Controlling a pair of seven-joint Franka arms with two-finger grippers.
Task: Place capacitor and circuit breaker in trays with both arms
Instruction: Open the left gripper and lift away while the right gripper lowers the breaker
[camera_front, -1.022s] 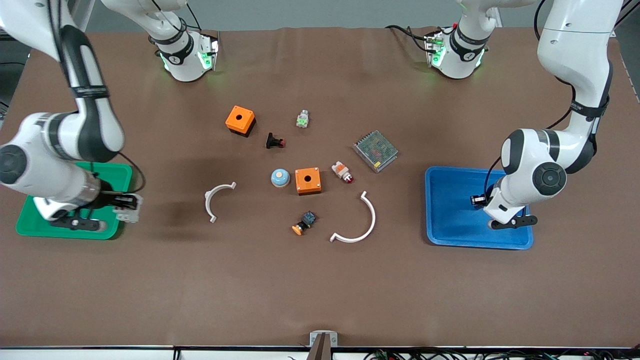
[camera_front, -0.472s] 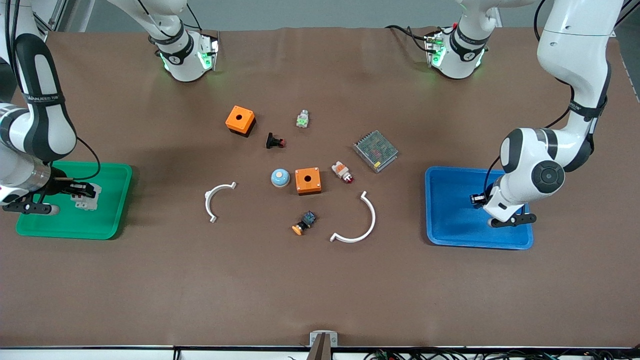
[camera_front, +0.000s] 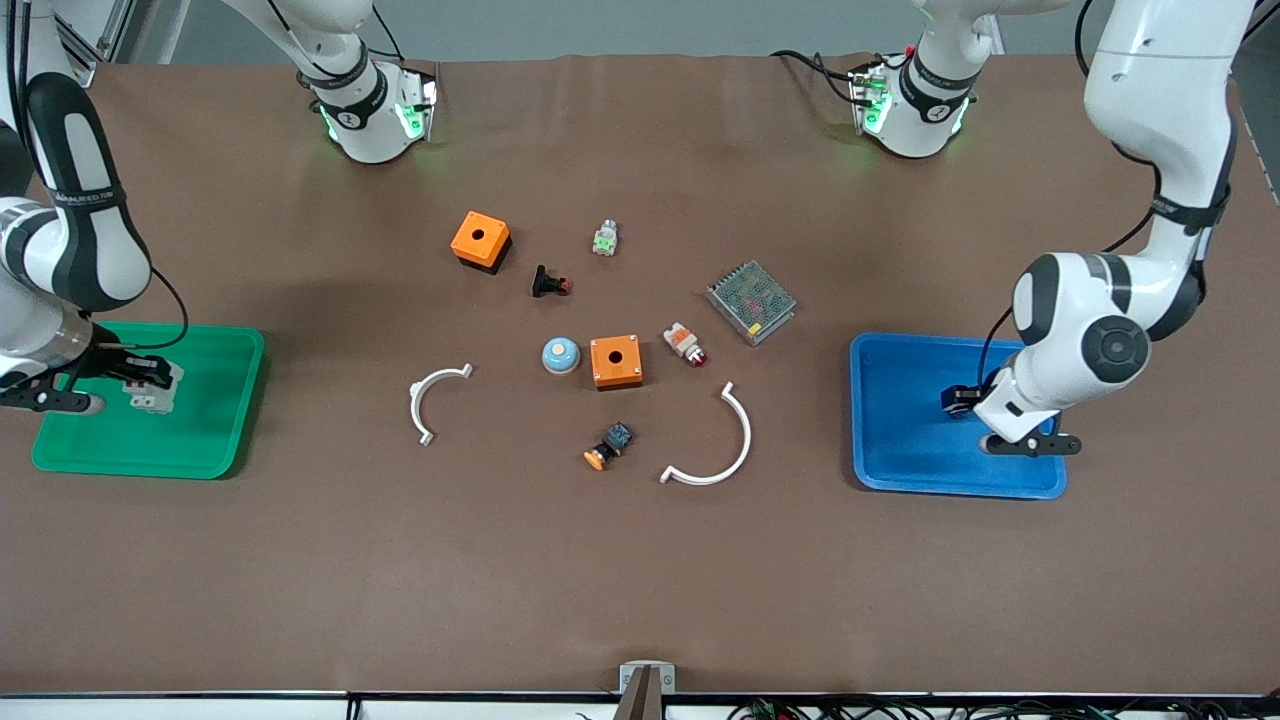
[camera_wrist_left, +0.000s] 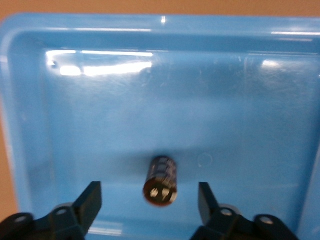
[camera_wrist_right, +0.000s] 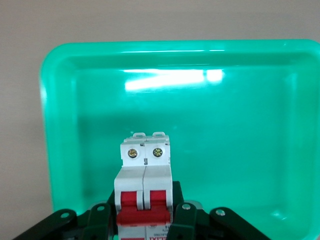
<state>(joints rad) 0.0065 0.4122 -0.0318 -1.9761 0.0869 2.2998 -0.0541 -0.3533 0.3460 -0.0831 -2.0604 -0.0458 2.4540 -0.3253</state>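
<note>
Table (camera_front: 640, 560): brown, with small parts in the middle
Left gripper (camera_wrist_left: 150, 197): spread wide over the capacitor (camera_wrist_left: 160, 180) in the blue tray (camera_wrist_left: 100, 115)
Right gripper (camera_wrist_right: 145, 217): pinching the circuit breaker (camera_wrist_right: 144, 180) over the green tray (camera_wrist_right: 240, 125)

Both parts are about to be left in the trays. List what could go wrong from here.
1. The capacitor lies on its side in the blue tray between the open left gripper fingers; it may roll or get nudged.
2. The right gripper holds the circuit breaker over the green tray; released here, it could tip.

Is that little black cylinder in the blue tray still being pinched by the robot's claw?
No. In the left wrist view the capacitor lies in the blue tray, with clear gaps between it and the left gripper's open fingers.
</note>
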